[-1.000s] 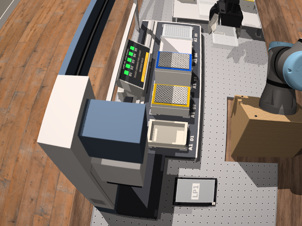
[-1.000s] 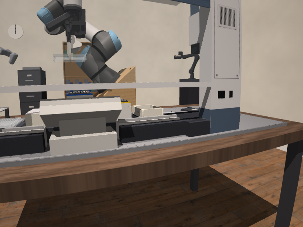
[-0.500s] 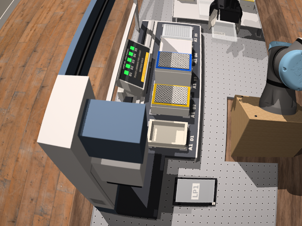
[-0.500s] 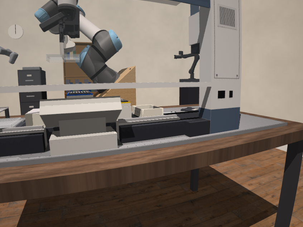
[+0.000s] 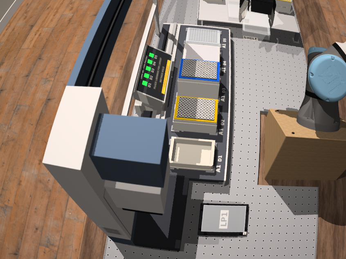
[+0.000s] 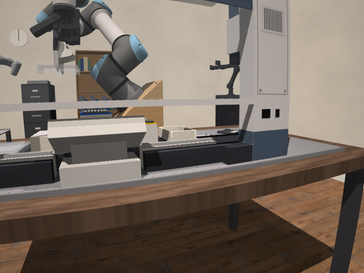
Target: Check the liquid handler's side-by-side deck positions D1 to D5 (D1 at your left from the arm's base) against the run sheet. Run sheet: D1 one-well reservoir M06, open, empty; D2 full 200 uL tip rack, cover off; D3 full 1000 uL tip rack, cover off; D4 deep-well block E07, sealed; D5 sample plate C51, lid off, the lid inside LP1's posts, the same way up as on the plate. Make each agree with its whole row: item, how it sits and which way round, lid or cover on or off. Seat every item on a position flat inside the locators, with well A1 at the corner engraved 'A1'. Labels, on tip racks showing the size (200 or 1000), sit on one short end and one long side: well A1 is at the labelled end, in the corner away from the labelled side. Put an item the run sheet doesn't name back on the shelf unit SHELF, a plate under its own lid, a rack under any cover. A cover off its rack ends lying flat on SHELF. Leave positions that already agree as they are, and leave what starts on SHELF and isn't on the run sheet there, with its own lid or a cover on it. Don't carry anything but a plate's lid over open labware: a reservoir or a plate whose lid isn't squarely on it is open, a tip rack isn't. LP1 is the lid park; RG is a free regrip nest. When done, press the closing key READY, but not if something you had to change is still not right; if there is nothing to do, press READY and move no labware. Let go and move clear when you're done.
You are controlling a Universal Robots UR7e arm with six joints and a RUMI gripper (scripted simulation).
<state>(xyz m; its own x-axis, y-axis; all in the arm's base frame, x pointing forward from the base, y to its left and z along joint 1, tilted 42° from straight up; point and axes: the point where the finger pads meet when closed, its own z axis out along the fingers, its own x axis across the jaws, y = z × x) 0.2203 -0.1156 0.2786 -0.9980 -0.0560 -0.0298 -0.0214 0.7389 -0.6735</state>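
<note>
clear cover (image 5: pixel 256 25) | light, thin, slippery shell | pinched across its width, hanging level under pincer (image 5: pixel 256 13) | jaws part-closed on it

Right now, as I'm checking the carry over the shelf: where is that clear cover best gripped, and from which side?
By two opposite side edges, from straight above, as the gripper pinches the clear cover now. It is thin, flat and hanging level, so fingers coming down either side should clamp its rims without tipping it.
</note>
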